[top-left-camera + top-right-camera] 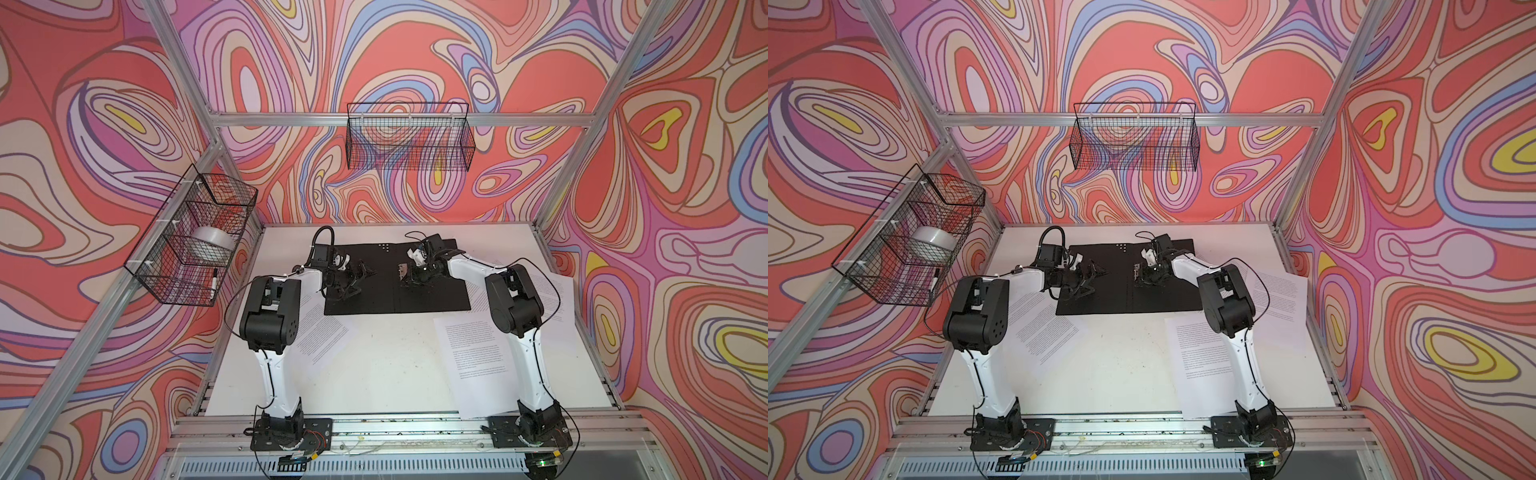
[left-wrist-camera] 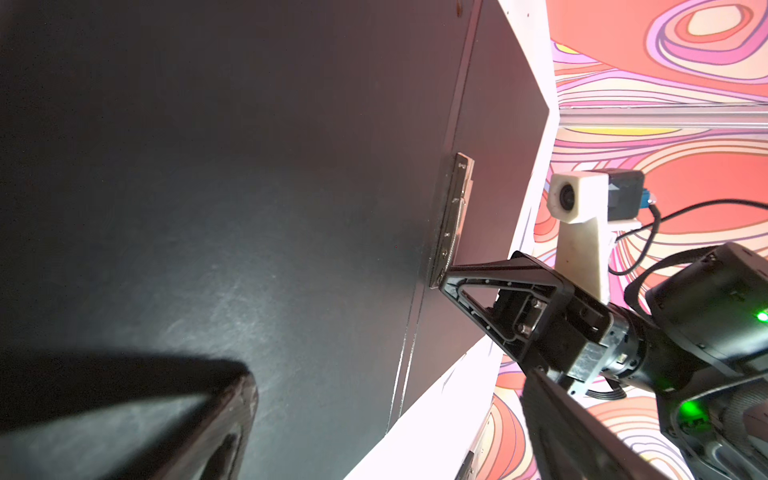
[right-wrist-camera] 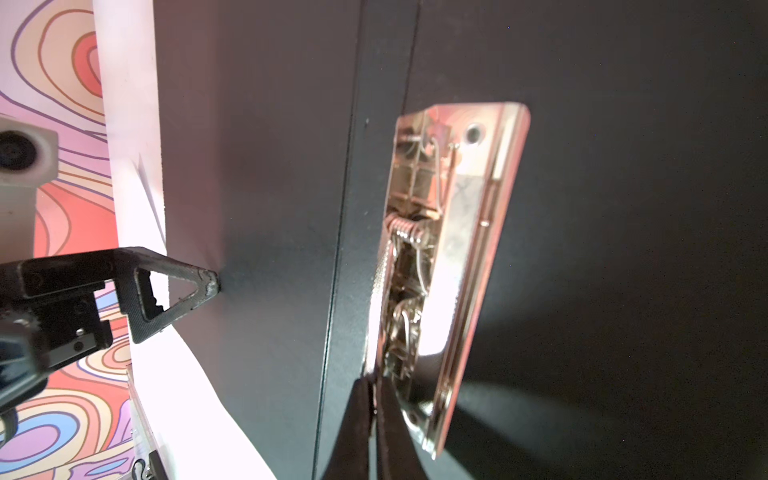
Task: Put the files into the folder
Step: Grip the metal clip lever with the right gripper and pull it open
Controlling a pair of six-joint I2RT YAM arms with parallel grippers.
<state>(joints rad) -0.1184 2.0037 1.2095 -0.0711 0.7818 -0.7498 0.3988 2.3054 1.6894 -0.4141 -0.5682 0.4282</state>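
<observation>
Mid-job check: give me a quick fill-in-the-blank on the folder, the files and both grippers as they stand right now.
1. The folder lies ___, black faces up.
2. The right gripper is ___ on the folder's metal clip.
3. The files lie on the ___, none inside the folder.
4. The left gripper is open and holds ___.
Missing words: open; shut; table; nothing.

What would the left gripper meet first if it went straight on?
Likely the folder's black inside face, just under the left gripper; skimming over that, the metal clip at the fold.
</observation>
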